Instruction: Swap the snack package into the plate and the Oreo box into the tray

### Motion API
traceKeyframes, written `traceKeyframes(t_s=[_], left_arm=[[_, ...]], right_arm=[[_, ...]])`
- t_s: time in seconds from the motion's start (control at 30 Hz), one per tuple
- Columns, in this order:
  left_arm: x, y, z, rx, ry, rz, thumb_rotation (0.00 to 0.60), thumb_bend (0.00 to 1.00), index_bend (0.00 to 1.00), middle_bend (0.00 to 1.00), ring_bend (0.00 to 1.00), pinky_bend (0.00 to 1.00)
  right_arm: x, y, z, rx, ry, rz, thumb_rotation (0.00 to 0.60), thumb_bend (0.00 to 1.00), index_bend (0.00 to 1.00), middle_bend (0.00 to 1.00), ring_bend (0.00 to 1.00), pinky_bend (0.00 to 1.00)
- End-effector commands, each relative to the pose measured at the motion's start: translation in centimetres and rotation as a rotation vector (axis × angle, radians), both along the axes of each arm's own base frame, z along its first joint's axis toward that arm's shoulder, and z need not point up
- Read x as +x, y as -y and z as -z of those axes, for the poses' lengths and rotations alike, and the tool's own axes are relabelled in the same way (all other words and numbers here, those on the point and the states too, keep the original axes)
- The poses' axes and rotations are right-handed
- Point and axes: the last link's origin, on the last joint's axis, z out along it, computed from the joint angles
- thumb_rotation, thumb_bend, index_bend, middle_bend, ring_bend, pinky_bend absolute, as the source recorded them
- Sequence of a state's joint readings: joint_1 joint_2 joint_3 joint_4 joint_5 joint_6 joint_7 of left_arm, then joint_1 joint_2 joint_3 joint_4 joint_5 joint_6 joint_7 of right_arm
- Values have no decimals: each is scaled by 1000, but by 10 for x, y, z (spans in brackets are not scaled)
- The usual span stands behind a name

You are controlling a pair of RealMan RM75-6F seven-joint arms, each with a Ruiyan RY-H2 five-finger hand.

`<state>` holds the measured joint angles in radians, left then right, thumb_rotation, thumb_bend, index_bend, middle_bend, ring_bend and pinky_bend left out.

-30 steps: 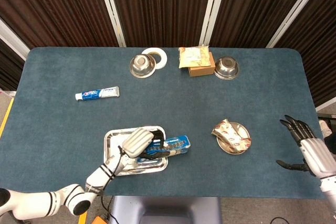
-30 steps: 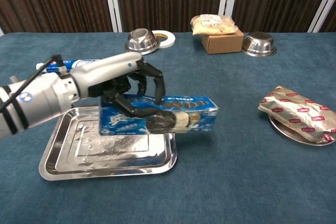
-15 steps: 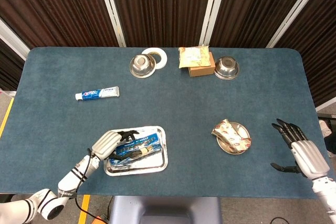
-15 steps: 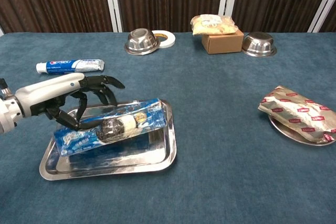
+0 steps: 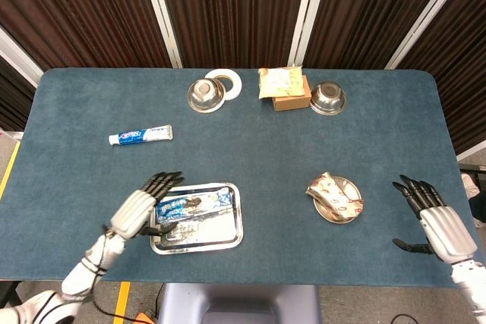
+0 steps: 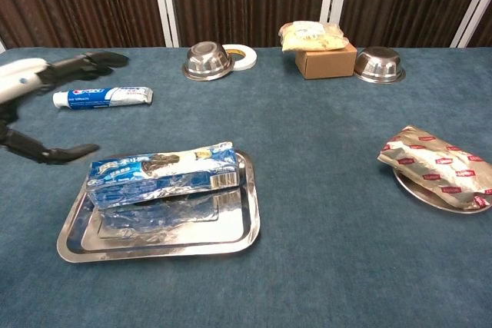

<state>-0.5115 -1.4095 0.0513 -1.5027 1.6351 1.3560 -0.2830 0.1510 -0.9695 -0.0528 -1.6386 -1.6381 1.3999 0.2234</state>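
Observation:
The blue Oreo box (image 5: 194,203) (image 6: 162,172) lies lengthwise in the steel tray (image 5: 199,234) (image 6: 157,239) at the table's front left. My left hand (image 5: 138,209) (image 6: 38,105) hovers just left of the tray, fingers spread, holding nothing and clear of the box. The silver and red snack package (image 5: 334,196) (image 6: 438,166) rests on the small round plate (image 5: 340,216) (image 6: 419,192) at the front right. My right hand (image 5: 437,221) is open at the table's right edge, well away from the plate, and shows only in the head view.
A toothpaste tube (image 5: 140,135) (image 6: 102,97) lies behind the tray on the left. Along the back stand two steel bowls (image 5: 204,95) (image 5: 327,97), a tape roll (image 5: 225,81), and a cardboard box (image 5: 292,99) with a bag (image 5: 279,80) on it.
My left hand carried the Oreo box leftward, set it down in the tray, let go and drew back to the left with fingers spread. My right hand barely moved.

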Motion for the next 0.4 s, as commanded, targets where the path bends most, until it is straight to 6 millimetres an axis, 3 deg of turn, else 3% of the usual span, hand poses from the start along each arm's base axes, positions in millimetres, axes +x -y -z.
traceKeyframes(t_s=[0.03,0.1,0.17,0.27,0.4], left_arm=[[-49,48,-47,229,-127,-121,600,325,0,0,0,26],[-72,65,-58,334,-162,-197,600,327,0,0,0,26],[-83,70,-64,381,-200,-238,600,331,0,0,0,23],[-80,68,-72,425,-211,-193,600,348,0,0,0,19],[-87,67,-68,360,-256,-210,600,357,0,0,0,19]], right_arm=[[-1,-15,4,-69,-114,23,600,180,0,0,0,0],[0,-24,8,-115,-172,23,600,180,0,0,0,0],[4,-29,12,-150,-208,2,600,180,0,0,0,0],[8,-33,19,-162,-229,-48,600,180,0,0,0,0],[5,-30,22,-145,-215,-31,600,180,0,0,0,0]])
